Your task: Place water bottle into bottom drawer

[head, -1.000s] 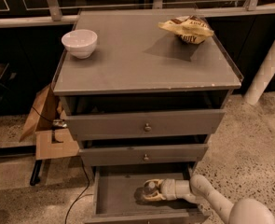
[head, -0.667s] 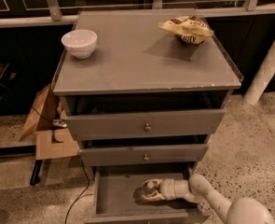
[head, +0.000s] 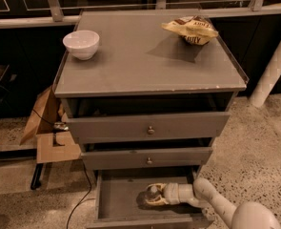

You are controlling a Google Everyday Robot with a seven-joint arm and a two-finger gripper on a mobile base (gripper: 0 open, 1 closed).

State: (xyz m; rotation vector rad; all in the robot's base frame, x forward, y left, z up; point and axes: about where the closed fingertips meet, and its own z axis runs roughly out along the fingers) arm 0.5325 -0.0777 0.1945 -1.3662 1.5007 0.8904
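The bottom drawer (head: 116,199) is pulled open below two knobbed grey drawers and shows its plain grey inside. My arm reaches in from the lower right. My gripper (head: 154,194) is inside the drawer, low over its floor. Its yellowish fingers (head: 158,202) are opening around a small rounded clear object, the water bottle (head: 152,192), seen mostly from above. The bottle's label and most of its body are hidden by the gripper.
A white bowl (head: 81,43) stands at the cabinet top's back left. A crumpled snack bag (head: 191,30) lies at the back right. The two upper drawers (head: 149,128) are slightly open. Cardboard (head: 47,128) and a cable lie on the floor at the left. A white post (head: 273,66) stands at the right.
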